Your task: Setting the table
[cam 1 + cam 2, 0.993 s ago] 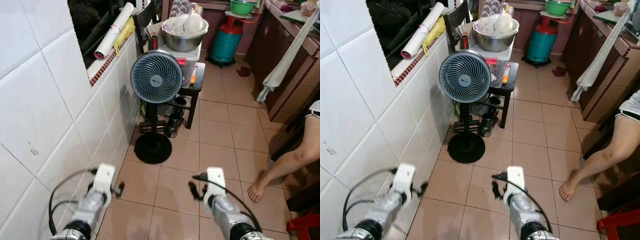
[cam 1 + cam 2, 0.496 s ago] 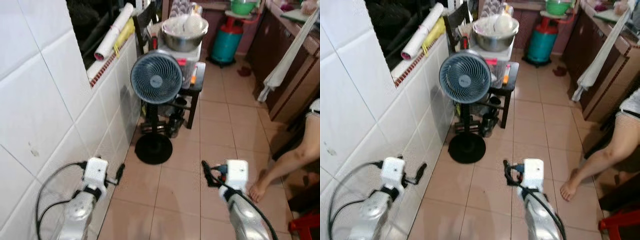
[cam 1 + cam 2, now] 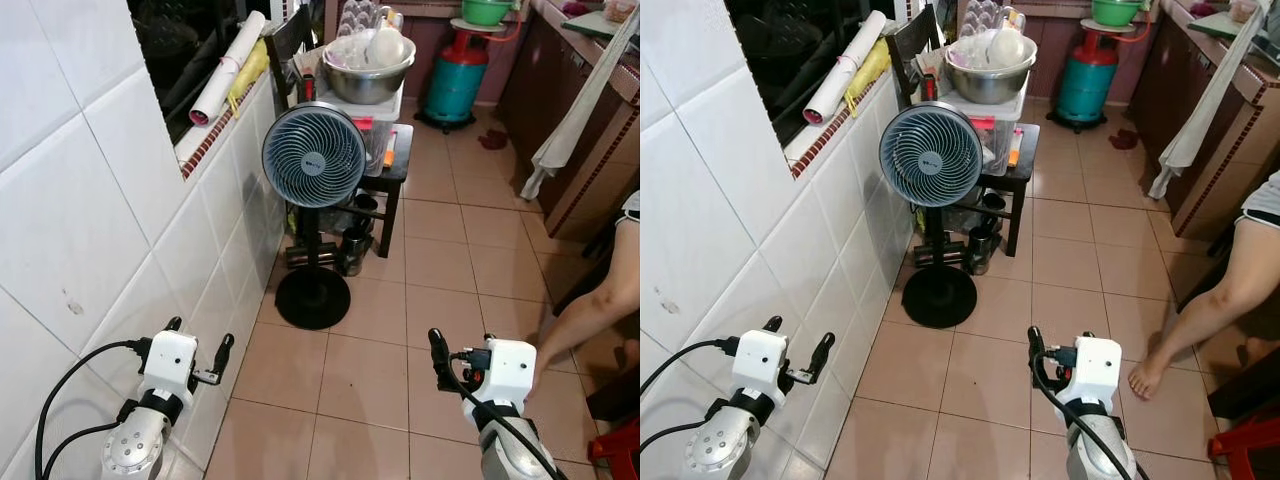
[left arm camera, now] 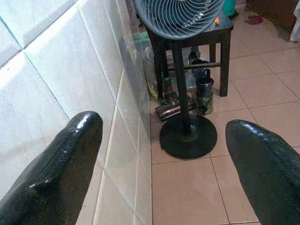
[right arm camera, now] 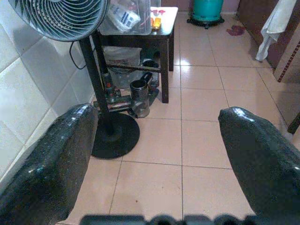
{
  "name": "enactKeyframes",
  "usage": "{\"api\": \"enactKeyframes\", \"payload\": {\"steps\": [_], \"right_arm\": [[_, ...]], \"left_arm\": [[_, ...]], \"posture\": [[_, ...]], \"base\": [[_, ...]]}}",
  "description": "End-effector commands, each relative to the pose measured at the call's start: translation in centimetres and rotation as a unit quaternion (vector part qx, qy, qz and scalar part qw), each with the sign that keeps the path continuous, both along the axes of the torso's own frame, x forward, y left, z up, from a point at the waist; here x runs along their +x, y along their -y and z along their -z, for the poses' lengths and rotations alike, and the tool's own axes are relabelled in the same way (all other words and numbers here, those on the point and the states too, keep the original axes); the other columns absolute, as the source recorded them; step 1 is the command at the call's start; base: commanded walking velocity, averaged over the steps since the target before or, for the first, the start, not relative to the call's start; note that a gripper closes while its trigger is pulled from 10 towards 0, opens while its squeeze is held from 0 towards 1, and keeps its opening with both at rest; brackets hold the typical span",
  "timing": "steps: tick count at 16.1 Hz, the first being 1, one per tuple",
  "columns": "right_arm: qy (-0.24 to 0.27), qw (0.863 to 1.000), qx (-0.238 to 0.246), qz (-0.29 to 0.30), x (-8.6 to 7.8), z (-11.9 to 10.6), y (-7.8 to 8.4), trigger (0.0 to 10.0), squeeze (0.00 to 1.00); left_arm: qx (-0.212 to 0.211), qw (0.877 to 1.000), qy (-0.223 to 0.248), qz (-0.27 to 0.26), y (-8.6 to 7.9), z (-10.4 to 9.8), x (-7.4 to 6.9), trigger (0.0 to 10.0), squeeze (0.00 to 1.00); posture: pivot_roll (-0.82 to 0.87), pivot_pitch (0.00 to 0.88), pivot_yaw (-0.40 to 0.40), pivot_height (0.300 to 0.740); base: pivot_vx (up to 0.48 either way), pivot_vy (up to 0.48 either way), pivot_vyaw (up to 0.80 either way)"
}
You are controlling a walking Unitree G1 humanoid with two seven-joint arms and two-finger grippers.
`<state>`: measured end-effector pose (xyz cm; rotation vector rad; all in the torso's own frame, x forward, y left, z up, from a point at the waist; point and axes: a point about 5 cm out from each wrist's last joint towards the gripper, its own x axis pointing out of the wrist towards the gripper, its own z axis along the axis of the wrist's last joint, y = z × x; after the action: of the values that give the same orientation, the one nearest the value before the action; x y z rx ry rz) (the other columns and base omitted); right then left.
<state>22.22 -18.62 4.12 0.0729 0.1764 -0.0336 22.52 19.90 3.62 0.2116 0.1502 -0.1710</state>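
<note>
**Q:** Kitchen looks tight, what's actually in front of you?

**Me:** Terracotta floor tiles (image 3: 440,260) everywhere, white glazed wall tiles (image 3: 90,230) running along my left side. My landmark is the grey round pedestal fan (image 3: 314,155) on a black disc base, standing right against that wall. Directly behind the fan there's a dark wooden stool (image 3: 392,170) with a clear plastic box on it, and on top of that a big stainless steel mixing bowl (image 3: 368,70) piled with white dishes. So the tableware for setting the table is behind and above the fan, well away from me. Under the stool, just beside the fan's pole, sit a couple of steel cups (image 5: 139,96).

**Q:** Anything else around?

**Me:** Teal gas cylinder (image 3: 455,85) further back from the fan, to its right, with a green bowl on top. White cloth (image 3: 580,105) hanging off the dark counter on the far right. A person's bare leg and foot (image 3: 590,320) off to the right of the fan, foot on the floor. Rolled white paper (image 3: 228,65) lies on the window ledge to the fan's upper left.

**Q:** And your pincers?

**Me:** Left gripper (image 3: 197,340) hangs low by the wall, short of the fan base, fingers spread, nothing in them. Right gripper (image 5: 154,154) is over bare floor on the fan's right, also spread wide and empty.
</note>
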Motion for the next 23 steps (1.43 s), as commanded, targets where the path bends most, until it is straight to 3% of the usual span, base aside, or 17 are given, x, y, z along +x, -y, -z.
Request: {"api": "enactKeyframes", "payload": {"steps": [1,3,5,13,20,23], "right_arm": [[0.001,1.000,-0.004,0.001,0.0,-0.3,0.0,10.0,0.00],[-0.006,1.000,-0.003,-0.006,-0.1,-0.5,-0.2,10.0,0.00],[-0.014,1.000,0.005,-0.007,0.4,-1.1,0.0,10.0,0.00],[-0.040,0.999,0.023,-0.011,0.5,-0.9,0.0,10.0,0.00],[-0.038,0.998,0.028,-0.028,1.2,-1.1,-0.8,10.0,0.00],[-0.034,0.999,0.030,-0.030,1.7,-1.4,-1.0,10.0,0.00]], "left_arm": [[0.005,1.000,-0.003,-0.001,0.0,0.0,0.0,10.0,0.00],[0.005,1.000,-0.007,-0.002,0.0,0.1,0.0,10.0,0.00],[-0.011,1.000,-0.019,-0.015,-0.6,0.9,0.7,10.0,0.00],[-0.014,1.000,-0.016,-0.020,-1.6,2.0,0.5,10.0,0.00],[-0.020,1.000,0.002,-0.013,-0.5,1.7,1.9,10.0,0.00],[-0.031,0.999,0.038,-0.002,0.9,-0.6,3.5,10.0,0.00]], "posture": [[0.05,0.000,0.025,0.740],[0.00,0.000,0.000,0.740],[0.05,0.000,0.021,0.740],[0.06,0.000,0.013,0.740],[0.06,0.000,0.013,0.740],[0.05,0.000,0.015,0.740]], "base": [[0.000,0.000,0.00],[0.000,0.000,0.00],[0.000,0.000,0.00],[0.000,0.000,0.00],[0.000,0.000,0.00],[0.000,0.000,0.00]]}}
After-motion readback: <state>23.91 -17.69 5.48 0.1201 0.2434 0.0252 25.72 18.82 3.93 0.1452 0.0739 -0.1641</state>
